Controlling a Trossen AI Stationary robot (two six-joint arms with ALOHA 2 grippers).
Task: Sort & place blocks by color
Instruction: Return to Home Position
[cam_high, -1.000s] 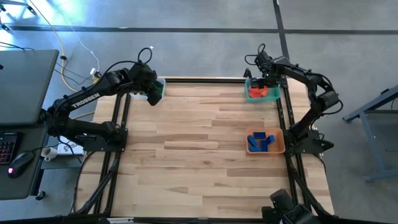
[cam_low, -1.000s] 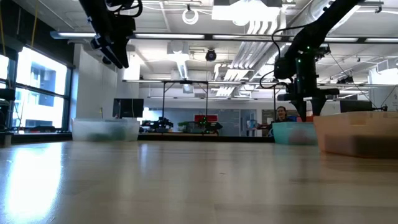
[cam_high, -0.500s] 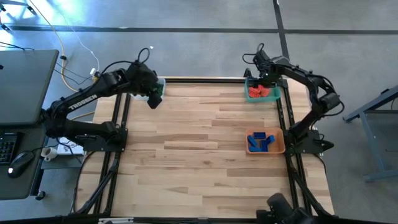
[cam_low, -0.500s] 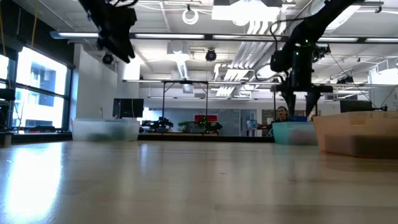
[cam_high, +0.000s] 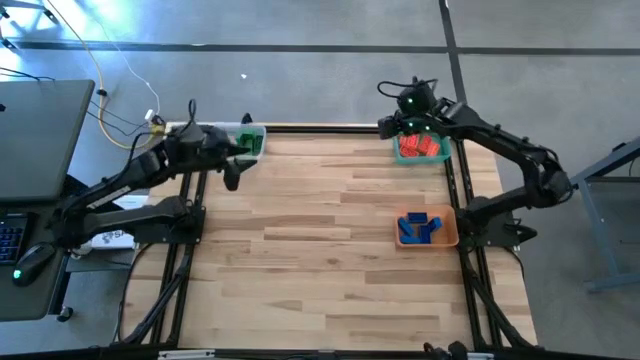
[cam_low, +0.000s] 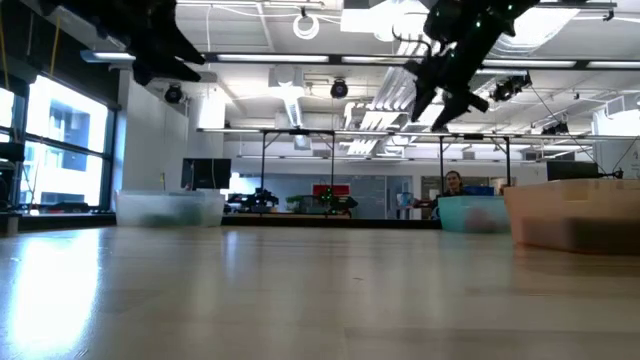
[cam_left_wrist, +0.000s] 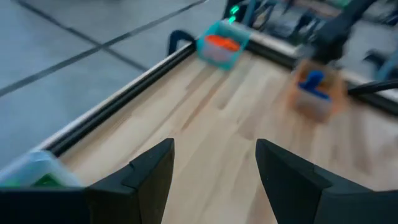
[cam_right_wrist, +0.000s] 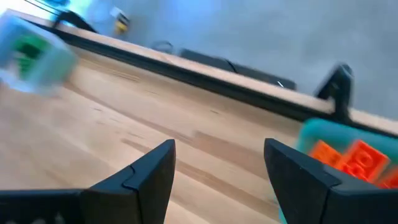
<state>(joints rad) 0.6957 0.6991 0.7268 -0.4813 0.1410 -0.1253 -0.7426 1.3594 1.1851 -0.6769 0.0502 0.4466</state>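
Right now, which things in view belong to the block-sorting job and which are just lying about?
Job: green studded plastic bricks in the clear tray; red bricks in the teal tray; blue bricks in the orange tray.
Lying about: black computer mouse; yellow cable.

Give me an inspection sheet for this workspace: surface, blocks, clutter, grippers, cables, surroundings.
Surface: wooden table, bare between the trays.
Blocks: green blocks in clear tray; red blocks in teal tray; blue blocks in orange tray.
Clutter: nothing seen.
Grippers: left gripper open, empty, raised by clear tray; right gripper open, empty, raised by teal tray.
Cables: yellow and white cables on the floor.
Surroundings: desk with mouse; person beyond the table.
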